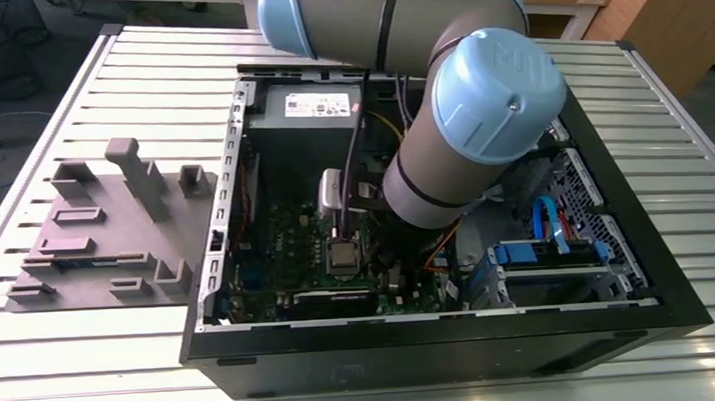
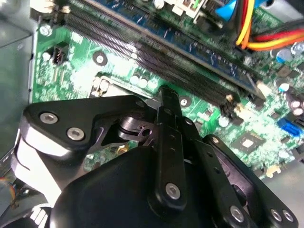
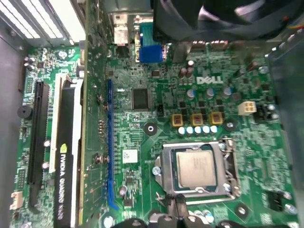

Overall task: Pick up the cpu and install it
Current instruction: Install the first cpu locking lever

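Sitting seated in socket frame [image 3: 199, 171] on green board [image 3: 142, 137]: cpu [image 3: 198, 167]; claw [image 2: 166, 102] just beside socket edge, shut on nothing.

Arm [image 1: 452, 161]: grey tube, pale blue joint caps; claw [image 2: 164, 102] black with silver screw heads. Circuit board [image 3: 142, 137] bright green; cpu [image 3: 197, 167] pale silver-grey in a silvery metal socket frame [image 3: 166, 166]; graphics card [image 3: 66, 156] black with a white edge, blue port [image 3: 151, 47] near it. Computer case [image 1: 458, 340] black; fixture block [image 1: 97, 227] matt grey on the silver ribbed counter [image 1: 102, 370]; cables [image 2: 256, 35] red, orange, yellow.
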Available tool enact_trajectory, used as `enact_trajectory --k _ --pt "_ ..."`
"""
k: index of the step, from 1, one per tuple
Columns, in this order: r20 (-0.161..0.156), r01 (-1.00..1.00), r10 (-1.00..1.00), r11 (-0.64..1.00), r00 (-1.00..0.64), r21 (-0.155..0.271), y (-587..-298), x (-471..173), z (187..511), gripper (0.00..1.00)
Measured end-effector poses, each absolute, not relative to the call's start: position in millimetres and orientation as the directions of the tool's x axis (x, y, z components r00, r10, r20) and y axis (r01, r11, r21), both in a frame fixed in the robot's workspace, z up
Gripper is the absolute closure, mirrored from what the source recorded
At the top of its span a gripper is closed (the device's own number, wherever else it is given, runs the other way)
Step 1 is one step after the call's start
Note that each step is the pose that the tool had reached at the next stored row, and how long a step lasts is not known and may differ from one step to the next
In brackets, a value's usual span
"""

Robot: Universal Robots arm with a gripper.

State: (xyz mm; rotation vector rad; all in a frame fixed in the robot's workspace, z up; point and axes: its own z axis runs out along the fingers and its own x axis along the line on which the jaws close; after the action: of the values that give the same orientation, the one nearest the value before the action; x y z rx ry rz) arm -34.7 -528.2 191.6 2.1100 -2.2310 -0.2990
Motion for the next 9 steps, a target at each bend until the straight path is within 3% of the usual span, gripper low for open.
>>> enact_trajectory --k 9 --pt "-0.090 -0.983 -0.994 0.046 -0.063 0.179 -528 -34 225 0.89"
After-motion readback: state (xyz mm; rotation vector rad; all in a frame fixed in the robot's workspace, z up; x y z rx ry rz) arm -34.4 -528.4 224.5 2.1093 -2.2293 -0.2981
